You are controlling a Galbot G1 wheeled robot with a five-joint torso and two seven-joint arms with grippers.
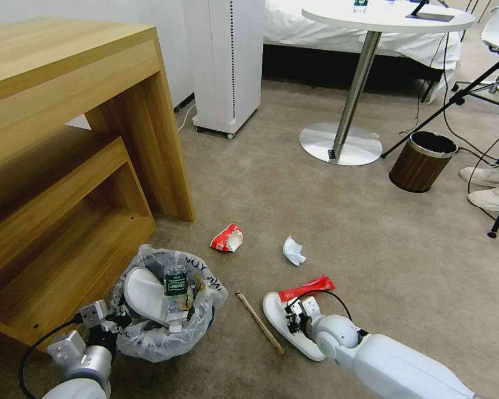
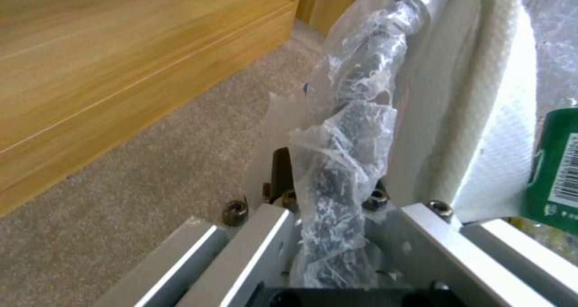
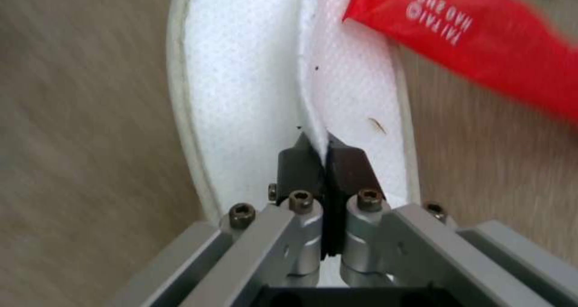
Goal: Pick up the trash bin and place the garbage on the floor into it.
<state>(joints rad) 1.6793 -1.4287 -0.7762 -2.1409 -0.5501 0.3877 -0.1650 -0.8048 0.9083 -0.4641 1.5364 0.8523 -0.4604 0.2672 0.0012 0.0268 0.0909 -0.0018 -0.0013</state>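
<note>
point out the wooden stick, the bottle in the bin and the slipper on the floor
stick [image 1: 259, 323], head view, middle of its shaft
bottle [image 1: 175, 284], head view, on its green label
slipper [image 3: 241, 95], right wrist view, on its white insole

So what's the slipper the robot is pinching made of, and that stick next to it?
The slipper looks like thin white non-woven cloth: its surface is dotted and matte, and the right gripper pinches its upper flat. The stick looks like bare, light-brown wood, probably unpainted.
</note>
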